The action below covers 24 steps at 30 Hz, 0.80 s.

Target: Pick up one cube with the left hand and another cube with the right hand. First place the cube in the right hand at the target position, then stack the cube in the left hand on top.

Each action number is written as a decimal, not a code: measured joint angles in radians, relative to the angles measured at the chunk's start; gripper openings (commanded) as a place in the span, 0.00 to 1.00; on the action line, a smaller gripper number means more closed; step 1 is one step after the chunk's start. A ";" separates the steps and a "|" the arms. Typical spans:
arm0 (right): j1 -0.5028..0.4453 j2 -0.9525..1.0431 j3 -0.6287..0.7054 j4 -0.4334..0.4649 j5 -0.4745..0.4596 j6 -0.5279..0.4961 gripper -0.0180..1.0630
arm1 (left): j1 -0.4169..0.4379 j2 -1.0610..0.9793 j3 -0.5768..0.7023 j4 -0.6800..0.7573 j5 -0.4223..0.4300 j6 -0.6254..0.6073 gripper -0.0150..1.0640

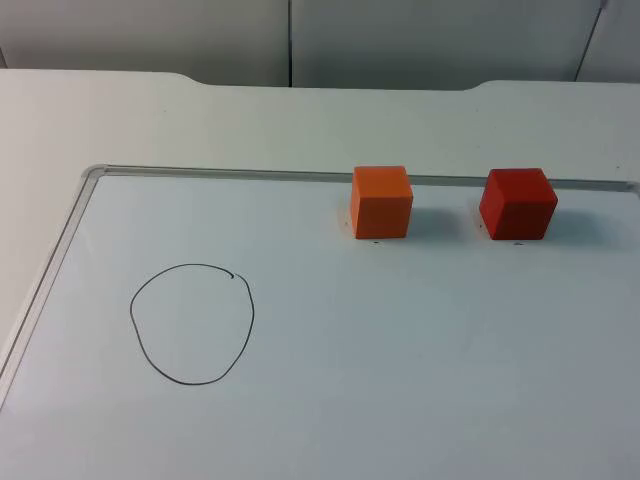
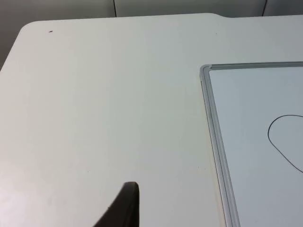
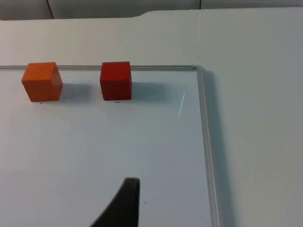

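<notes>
the top view has an orange cube (image 1: 381, 201) and a red cube (image 1: 517, 203) side by side, apart, at the whiteboard's (image 1: 400, 350) far edge, well right of a drawn circle (image 1: 192, 323). left gripper (image 2: 124, 208) hangs over bare desk (image 2: 104, 104), right gripper (image 3: 124, 205) over the whiteboard; how either's jaws stand i cannot tell.

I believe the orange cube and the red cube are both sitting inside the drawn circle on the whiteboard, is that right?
Not quite: the orange cube and the red cube sit side by side at the whiteboard's far edge, well away from the drawn circle, as the top view shows.
</notes>
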 measured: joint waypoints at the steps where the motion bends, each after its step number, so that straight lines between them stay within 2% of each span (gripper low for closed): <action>1: 0.000 0.000 0.000 0.000 0.000 0.000 0.99 | 0.000 0.000 0.000 0.000 0.000 0.000 0.99; 7: 0.000 0.067 -0.056 0.000 -0.005 -0.020 0.99 | 0.000 0.000 0.000 0.000 0.000 0.000 0.99; 13: 0.000 0.260 -0.163 0.000 -0.063 -0.029 0.99 | 0.000 0.000 0.000 0.000 0.000 0.000 0.99; 17: 0.000 0.451 -0.269 0.000 -0.135 -0.043 0.99 | 0.000 0.000 0.000 0.000 0.000 0.000 0.99; 22: 0.000 0.599 -0.355 0.000 -0.141 -0.052 0.99 | 0.000 0.000 0.000 0.000 0.000 0.000 0.99; 24: 0.000 0.732 -0.436 0.012 -0.137 -0.059 0.99 | 0.000 0.000 0.000 0.000 0.000 0.000 0.99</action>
